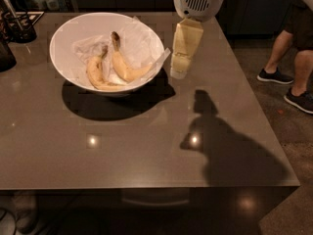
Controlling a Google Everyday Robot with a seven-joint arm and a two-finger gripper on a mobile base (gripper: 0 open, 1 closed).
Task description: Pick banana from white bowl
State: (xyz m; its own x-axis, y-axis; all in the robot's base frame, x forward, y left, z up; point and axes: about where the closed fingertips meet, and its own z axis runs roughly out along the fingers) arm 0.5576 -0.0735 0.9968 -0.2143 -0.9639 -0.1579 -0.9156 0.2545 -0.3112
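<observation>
The white bowl [68, 33] stands on the brown table at the back left. Two bananas lie in it on crumpled white paper. The banana [128, 70] is the right one, curved, with a long stem rising to a dark knob. A shorter banana [96, 75] lies to its left, touching it low down. My gripper [179, 71] hangs from the white wrist [199, 0] just right of the bowl's rim, above the table, outside the bowl and holding nothing.
The white paper [160, 60] sticks out over the bowl's right rim, close to the gripper. A black holder with utensils [19, 27] stands at the far left. A person's legs and shoes [293, 67] are on the floor beyond the table's right edge.
</observation>
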